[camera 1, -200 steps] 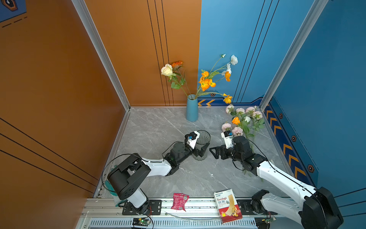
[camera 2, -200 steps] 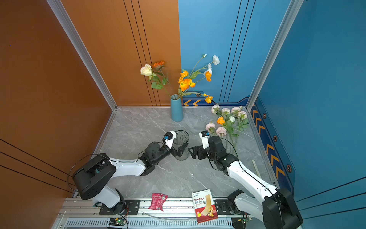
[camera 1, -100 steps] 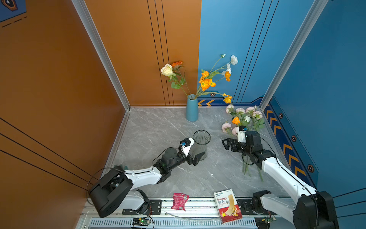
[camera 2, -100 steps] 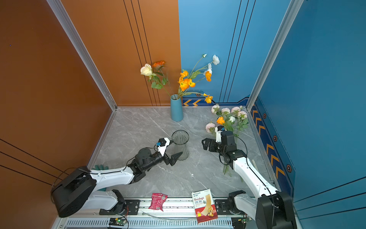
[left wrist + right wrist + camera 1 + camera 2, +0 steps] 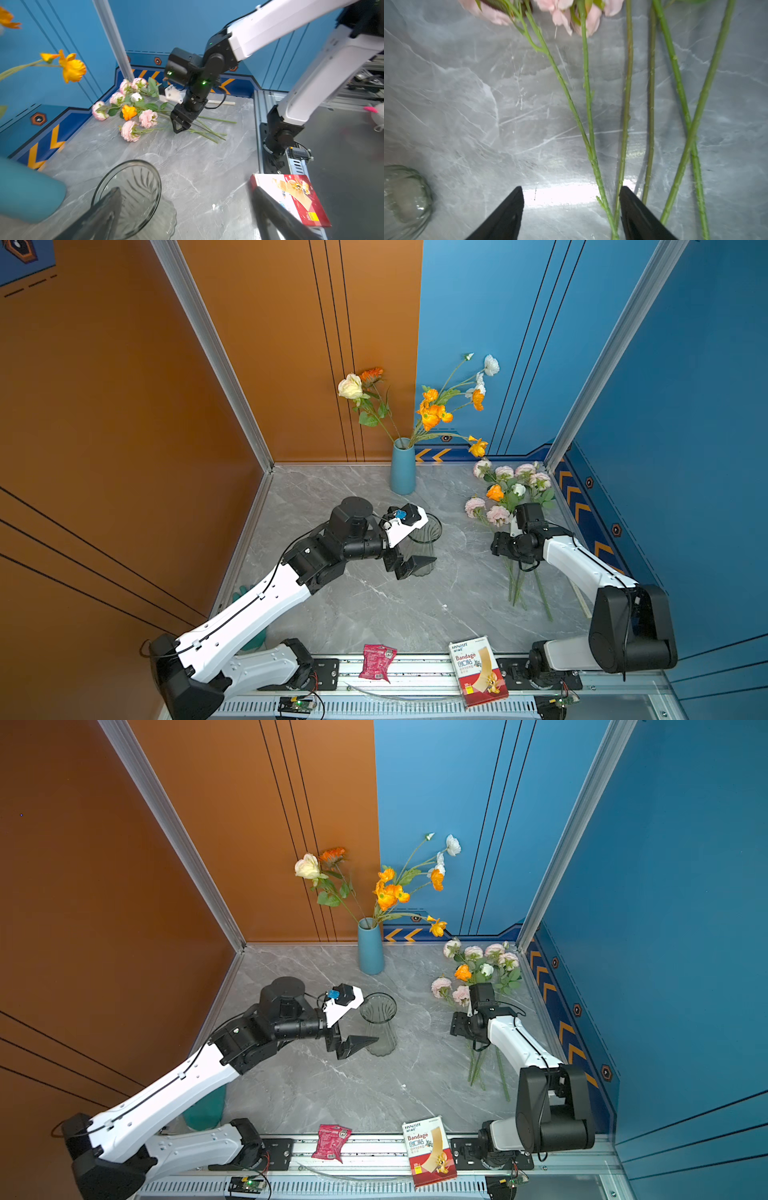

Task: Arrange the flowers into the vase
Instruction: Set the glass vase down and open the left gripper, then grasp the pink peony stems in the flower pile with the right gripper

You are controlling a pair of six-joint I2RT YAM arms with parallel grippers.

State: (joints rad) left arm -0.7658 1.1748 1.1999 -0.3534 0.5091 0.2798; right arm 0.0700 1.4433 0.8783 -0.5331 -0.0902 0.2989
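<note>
Two vases on the grey marble worktop (image 5: 374, 605): tall blue ceramic vase (image 5: 403, 468) at far centre, carrying one cream rose (image 5: 351, 386) plus orange and white poppies (image 5: 432, 414); clear ribbed glass vase (image 5: 380, 1027) in the middle.

Loose long-stemmed artificial flowers (image 5: 505, 497) flat at far right: six pink blooms (image 5: 148, 118), one orange bloom (image 5: 128, 112), one white bloom (image 5: 136, 96).

Left tool (image 5: 186, 189): spread wide, grips nothing, just beside the glass vase.

Right tool (image 5: 571, 189): parted, low over the flowers, two green stems (image 5: 623, 145) between its jaws, unclamped.

On the near rail: one red packet (image 5: 376, 662), one bandage box (image 5: 480, 670).
</note>
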